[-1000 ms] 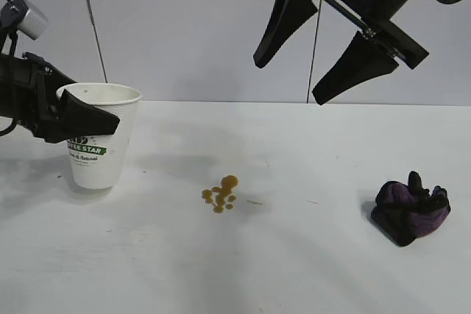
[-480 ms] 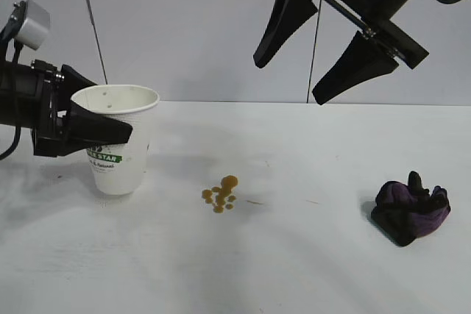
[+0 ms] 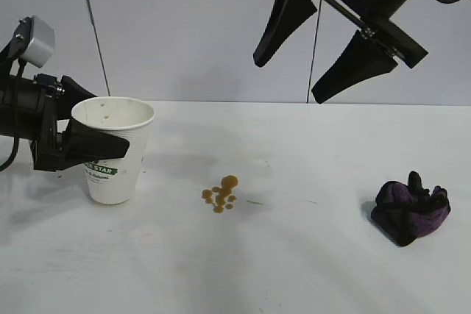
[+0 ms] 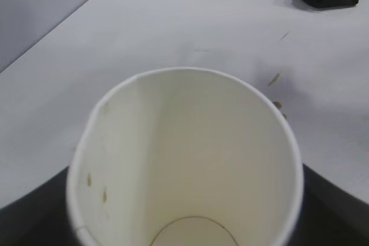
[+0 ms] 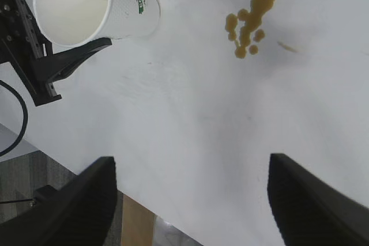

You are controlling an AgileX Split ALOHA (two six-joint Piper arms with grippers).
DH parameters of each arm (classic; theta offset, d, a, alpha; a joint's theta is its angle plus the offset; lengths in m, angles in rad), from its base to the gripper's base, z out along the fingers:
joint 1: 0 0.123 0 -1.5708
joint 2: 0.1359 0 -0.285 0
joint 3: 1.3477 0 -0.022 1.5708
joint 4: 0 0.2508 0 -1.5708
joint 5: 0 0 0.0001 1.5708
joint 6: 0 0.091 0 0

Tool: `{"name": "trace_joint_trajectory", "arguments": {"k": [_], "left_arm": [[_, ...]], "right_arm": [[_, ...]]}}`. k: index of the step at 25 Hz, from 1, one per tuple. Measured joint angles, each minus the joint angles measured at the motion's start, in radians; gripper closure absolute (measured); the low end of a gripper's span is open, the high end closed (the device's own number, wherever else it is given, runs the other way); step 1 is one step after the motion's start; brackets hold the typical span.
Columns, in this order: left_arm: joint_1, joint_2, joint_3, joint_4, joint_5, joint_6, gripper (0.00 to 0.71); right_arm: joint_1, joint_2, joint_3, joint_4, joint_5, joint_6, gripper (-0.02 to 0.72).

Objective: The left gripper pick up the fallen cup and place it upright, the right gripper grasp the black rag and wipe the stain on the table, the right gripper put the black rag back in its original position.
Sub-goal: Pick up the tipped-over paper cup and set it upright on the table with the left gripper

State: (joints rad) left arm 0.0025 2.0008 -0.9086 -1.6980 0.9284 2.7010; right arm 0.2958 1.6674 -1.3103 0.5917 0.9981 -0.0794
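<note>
Standing upright near the 9 o'clock edge of the table point(image 3: 309, 255) is one cup point(image 3: 112, 154), white paper with a green logo band, its open mouth facing up and its base on the surface. One left gripper point(image 3: 92, 145) reaches in from 9 o'clock and has its two black fingers point(image 3: 99, 146) set on either side of the cup wall just below the rim; the near finger lies across the front of the cup above the logo. In the left wrist view the cup point(image 4: 184, 165) fills the frame, its pale inside flecked with a few small brown spots, and dark finger tips show at both lower corners, along its sides. The grip is opening around the cup.

One stain point(image 3: 220, 194) lies near the middle of the table, at about 3 o'clock from the cup and apart from it. It is a cluster of amber-brown drops, roughly eight that can be counted, the largest at the 1 o'clock end. A thin brownish streak sits just beside it toward 3 o'clock.

One black rag point(image 3: 410, 211), bunched, black with purple folds, rests on the table toward the 3 o'clock edge, well apart from the stain.

One right gripper point(image 3: 318, 45) hangs high above the table at about 1 o'clock, its two tapered fingers spread wide on a tilted crossbar and empty. Its wrist view looks down on the stain point(image 5: 249, 22) and the cup point(image 5: 95, 8), with both finger tips framing bare tabletop.
</note>
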Motion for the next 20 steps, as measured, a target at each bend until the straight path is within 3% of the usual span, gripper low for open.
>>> {"name": "trace_joint_trajectory", "arguments": {"k": [15, 20], "left_arm": [[0.0, 0.0, 0.0, 0.004, -0.145, -0.076, 0.046], [0.0, -0.002, 0.0, 0.119, -0.197, -0.208, 0.044]], "right_arm": [[0.0, 0.0, 0.0, 0.0, -0.007, 0.0, 0.201], [0.0, 0.0, 0.0, 0.0, -0.008, 0.0, 0.201]]}}
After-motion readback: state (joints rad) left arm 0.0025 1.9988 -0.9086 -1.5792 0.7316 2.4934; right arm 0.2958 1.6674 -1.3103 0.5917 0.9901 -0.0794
